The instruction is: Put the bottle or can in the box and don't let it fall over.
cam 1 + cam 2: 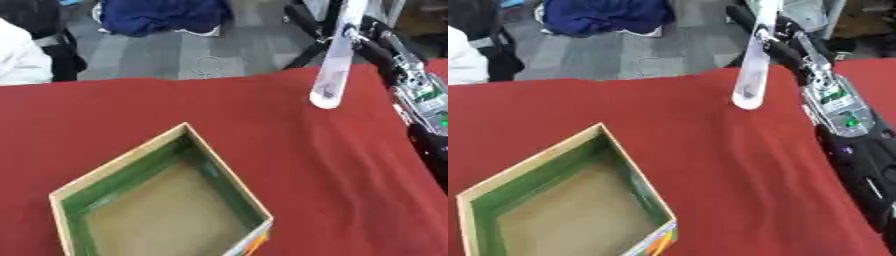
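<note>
Bottle [332,65], clear and slender, stands upright on the far right of the red table [175,105], between the open fingers of the right hand [367,42], well apart from the empty box [162,200]; lowering it tilted into the box risks toppling.

bottle [331,75]: clear, glossy plastic
box [122,167]: matt cardboard, tan rim, green inner walls, dull brown floor
table cover [306,165]: red cloth, matt, faintly creased
right arm [837,107]: silver metal, black casing, slight sheen
</note>
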Available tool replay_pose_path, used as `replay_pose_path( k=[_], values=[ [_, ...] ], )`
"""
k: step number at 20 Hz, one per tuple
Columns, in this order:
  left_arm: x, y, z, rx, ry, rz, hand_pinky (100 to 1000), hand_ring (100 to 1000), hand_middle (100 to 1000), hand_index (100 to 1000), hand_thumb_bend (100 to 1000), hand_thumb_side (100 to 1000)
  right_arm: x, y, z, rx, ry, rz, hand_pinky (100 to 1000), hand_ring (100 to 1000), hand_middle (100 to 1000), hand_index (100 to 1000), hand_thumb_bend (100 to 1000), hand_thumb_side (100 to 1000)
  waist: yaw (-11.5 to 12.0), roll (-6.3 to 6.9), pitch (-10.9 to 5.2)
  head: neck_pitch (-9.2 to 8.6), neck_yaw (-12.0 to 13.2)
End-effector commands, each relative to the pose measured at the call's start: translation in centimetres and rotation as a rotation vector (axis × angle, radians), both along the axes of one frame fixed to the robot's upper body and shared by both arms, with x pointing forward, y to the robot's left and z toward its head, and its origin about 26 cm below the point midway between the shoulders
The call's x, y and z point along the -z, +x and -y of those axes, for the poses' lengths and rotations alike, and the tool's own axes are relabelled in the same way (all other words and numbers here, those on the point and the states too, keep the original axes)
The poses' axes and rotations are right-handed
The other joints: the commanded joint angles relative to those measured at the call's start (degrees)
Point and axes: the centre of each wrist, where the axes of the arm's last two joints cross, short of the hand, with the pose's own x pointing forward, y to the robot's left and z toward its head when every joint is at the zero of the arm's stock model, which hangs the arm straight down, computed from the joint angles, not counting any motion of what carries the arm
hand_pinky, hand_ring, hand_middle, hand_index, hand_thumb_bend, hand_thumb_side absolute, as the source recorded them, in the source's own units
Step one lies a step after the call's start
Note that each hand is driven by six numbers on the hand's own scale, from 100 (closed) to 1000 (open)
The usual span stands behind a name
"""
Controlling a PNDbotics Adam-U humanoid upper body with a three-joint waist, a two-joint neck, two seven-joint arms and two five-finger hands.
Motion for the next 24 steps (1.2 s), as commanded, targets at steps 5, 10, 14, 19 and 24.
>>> replay_pose_path(
  k=[5, 10, 14, 19, 24],
  values=[
    [-0.99, -0.2, -0.1, 0.006, 0.017, 0.033, 721, 948, 843, 767, 117, 870, -2.26, -0.65, 0.62, 0.004, -0.027, 0.036, 1000, 1000, 927, 1000, 100, 582, 0.11, -0.03, -0.68, -1.13, -0.32],
    [-1.03, -0.18, -0.07, 0.008, 0.016, 0.035, 722, 948, 843, 767, 117, 872, -2.67, -0.63, 0.52, 0.009, -0.035, 0.037, 998, 1000, 916, 1000, 100, 588, 0.26, -0.04, -0.26, -1.43, -0.56],
    [-1.02, -0.18, -0.07, 0.007, 0.015, 0.035, 722, 948, 843, 767, 116, 872, -2.74, -0.61, 0.54, 0.01, -0.042, 0.032, 996, 1000, 909, 1000, 100, 600, 0.5, -0.07, 0.05, -1.45, -0.75],
    [-1.08, -0.16, -0.06, 0.009, 0.015, 0.039, 722, 948, 842, 767, 116, 872, -2.9, -0.61, 0.52, 0.009, -0.05, 0.028, 993, 1000, 905, 1000, 100, 598, 0.61, -0.09, 0.43, -1.49, -1.04],
    [-1.11, -0.14, -0.03, 0.011, 0.015, 0.04, 723, 948, 842, 766, 116, 873, -2.87, -0.56, 0.64, 0.019, -0.056, 0.022, 982, 984, 893, 1000, 100, 583, 0.7, -0.12, 0.71, -1.75, -1.31]
  ],
)
